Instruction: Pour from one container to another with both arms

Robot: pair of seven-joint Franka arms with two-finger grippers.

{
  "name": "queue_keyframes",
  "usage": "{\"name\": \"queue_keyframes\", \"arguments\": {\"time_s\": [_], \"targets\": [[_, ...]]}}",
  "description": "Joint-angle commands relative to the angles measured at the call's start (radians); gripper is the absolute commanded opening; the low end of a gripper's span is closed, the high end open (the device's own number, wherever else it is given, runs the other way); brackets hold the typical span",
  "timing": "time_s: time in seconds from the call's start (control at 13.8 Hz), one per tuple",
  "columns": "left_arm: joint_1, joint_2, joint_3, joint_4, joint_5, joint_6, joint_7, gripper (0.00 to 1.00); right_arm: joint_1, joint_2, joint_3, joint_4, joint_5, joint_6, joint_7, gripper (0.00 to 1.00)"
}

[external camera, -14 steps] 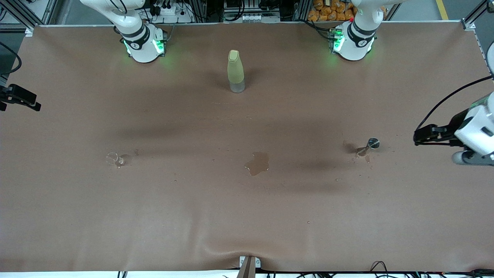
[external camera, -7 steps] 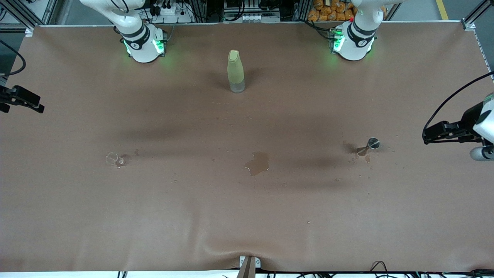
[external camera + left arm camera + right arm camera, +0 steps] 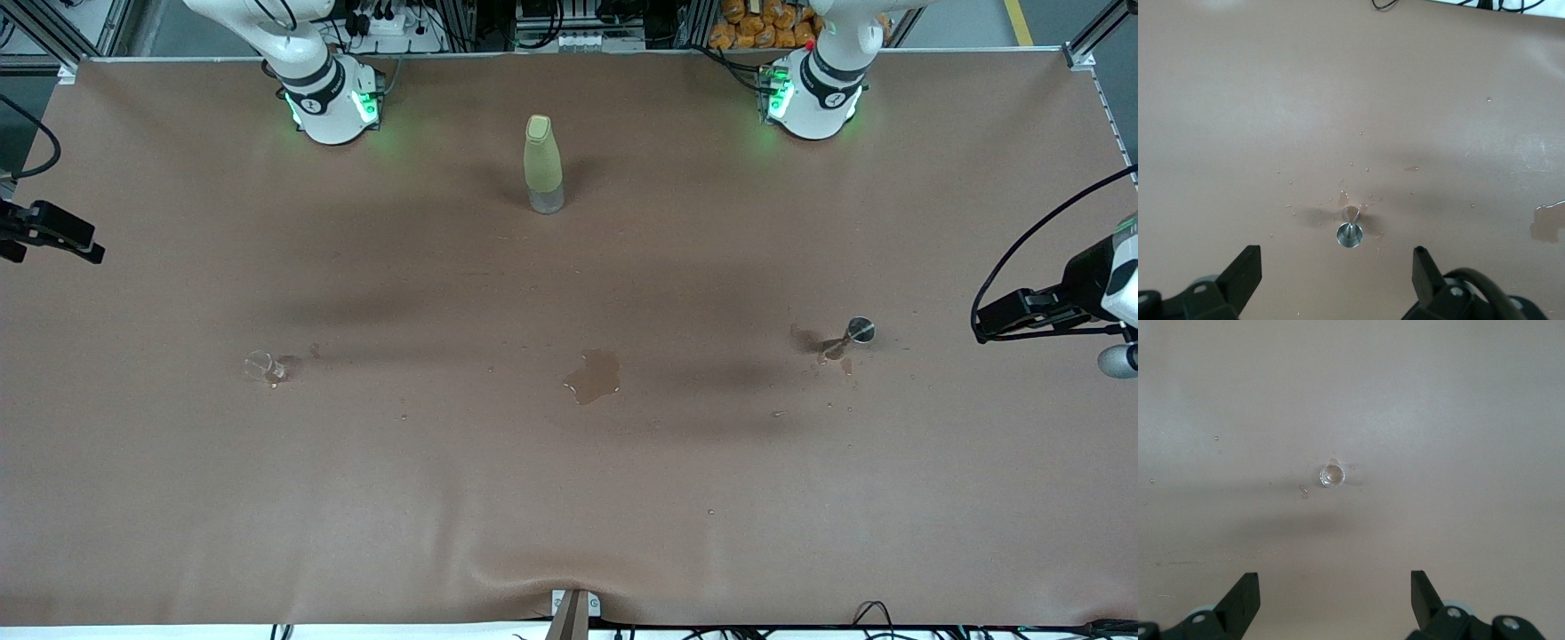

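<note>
Two white jointed arms, raised.

- A brown table cover spreads across the whole table, puckered at the middle of its near edge.
- Aluminium frame posts stand at the far corners.
- Cables and a power strip lie past the far edge.
- Soft shadow bands cross the middle.

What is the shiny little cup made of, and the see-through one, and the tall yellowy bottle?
The little cup looks like polished metal: silvery and mirror-bright. The see-through cup seems to be glass or clear plastic; the brown table shows through it. The tall bottle looks like matte yellow-green plastic or coated metal, with a clear base.
</note>
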Motion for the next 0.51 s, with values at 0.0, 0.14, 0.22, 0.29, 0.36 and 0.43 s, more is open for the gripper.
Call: {"name": "queue_keyframes", "arguments": {"time_s": [0.0,0.14,0.22,0.29,0.36,0.43], "targets": [[-0.116,-0.044,0.109,-0.023,-0.015,-0.054,-0.003,1.0,-0.013,0.007,-0.003,0.004,0.012,0.004,0.015,1.0],[-0.111,-0.042,0.108,-0.02,-0.014,-0.076,0.0,1.0,-0.015,0.015,-0.003,0.004,0.008,0.003,0.015,1.0],[-0.107,-0.039,0.105,-0.018,-0.012,-0.076,0.0,1.0,-0.015,0.018,-0.003,0.004,0.006,0.003,0.015,1.0],[-0.107,-0.042,0.103,-0.018,-0.012,-0.076,0.0,1.0,-0.017,0.016,-0.003,0.004,0.008,0.003,0.015,1.0],[-0.104,-0.041,0.103,-0.015,-0.014,-0.076,-0.001,1.0,-0.015,0.016,-0.003,0.004,0.008,0.003,0.015,1.0],[-0.104,-0.041,0.103,-0.014,-0.014,-0.076,-0.003,1.0,-0.015,0.016,-0.003,0.005,0.008,0.003,0.015,1.0]]}}
